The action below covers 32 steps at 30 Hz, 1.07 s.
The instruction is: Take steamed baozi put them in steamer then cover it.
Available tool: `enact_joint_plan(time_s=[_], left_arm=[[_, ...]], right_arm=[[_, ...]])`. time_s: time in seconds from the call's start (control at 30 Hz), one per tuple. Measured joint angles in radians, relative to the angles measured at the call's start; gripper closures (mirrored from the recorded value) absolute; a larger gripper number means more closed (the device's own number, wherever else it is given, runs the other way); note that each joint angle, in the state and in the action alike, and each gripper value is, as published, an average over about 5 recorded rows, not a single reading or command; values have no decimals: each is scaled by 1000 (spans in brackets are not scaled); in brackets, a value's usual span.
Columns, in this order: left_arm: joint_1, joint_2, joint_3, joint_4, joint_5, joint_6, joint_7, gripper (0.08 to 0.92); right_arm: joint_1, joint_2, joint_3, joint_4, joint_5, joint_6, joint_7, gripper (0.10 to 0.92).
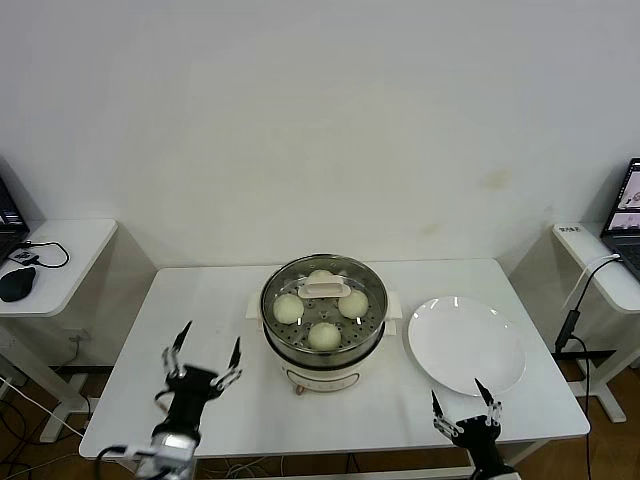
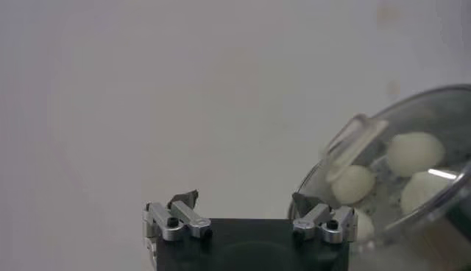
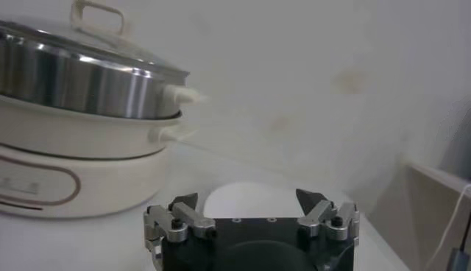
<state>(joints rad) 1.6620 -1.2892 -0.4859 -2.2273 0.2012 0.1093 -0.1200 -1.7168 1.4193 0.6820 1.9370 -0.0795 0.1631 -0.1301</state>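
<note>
The steamer (image 1: 323, 322), a steel basket on a cream pot base (image 3: 73, 173), stands mid-table. Several cream-white baozi (image 1: 289, 308) lie inside it. The glass cover (image 1: 345, 272) sits on the steamer, its cream handle (image 1: 322, 289) on top. My left gripper (image 1: 211, 345) hangs open and empty over the table's front left, apart from the steamer. In the left wrist view the left gripper (image 2: 245, 200) faces the wall, the cover (image 2: 412, 118) off to the right with baozi (image 2: 416, 151) under the glass. My right gripper (image 1: 458, 398) is open and empty near the front right edge; the right wrist view shows the right gripper (image 3: 246, 197) beside the steamer (image 3: 81, 81).
An empty white plate (image 1: 466, 343) lies right of the steamer, just beyond my right gripper. A side table (image 1: 60, 250) with a mouse and cables stands at the left. Another side table (image 1: 600, 265) with a laptop and cable stands at the right.
</note>
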Motion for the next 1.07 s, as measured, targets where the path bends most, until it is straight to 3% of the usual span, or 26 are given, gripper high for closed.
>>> enact_joint_plan(time_s=[0.47,1.07], left_arm=[[202,-25,-77,50,-325,-184,-62,177],[250,-66,-119,104,-394,-254,-25,177]], right_arm=[[-54,-57,-23,19,50,-11,5,203],[-61,-56,-54,47,56,-38,3,203]])
